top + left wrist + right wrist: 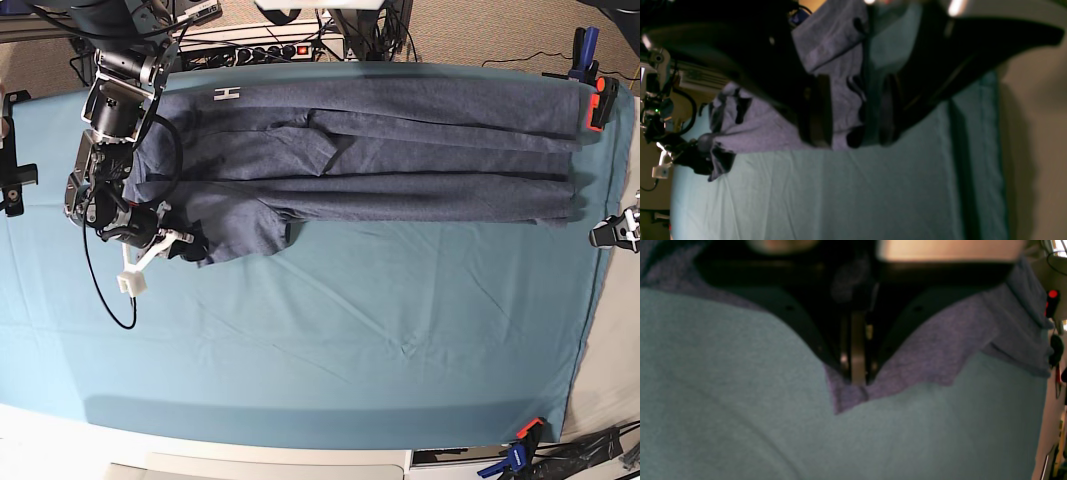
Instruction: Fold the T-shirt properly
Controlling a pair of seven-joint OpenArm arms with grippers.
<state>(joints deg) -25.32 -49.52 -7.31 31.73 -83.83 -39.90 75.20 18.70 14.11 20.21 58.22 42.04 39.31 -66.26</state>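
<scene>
Right claw [858,373] clamped on a corner of the T-shirt [400,150], which spreads behind it on the teal worktop [350,340]; left claw [853,133] part open, held above the shirt's edge.

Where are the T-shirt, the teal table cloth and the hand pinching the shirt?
T-shirt [400,150]: base view, middle of its body.
Table cloth [350,340]: base view, bare stretch.
Right hand [857,373]: right wrist view, fingertips pinching the shirt's edge.

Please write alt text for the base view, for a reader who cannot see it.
A blue-grey T-shirt lies stretched across the far side of a teal table cloth. At the view's left, the right gripper pinches the shirt's near corner.
</scene>
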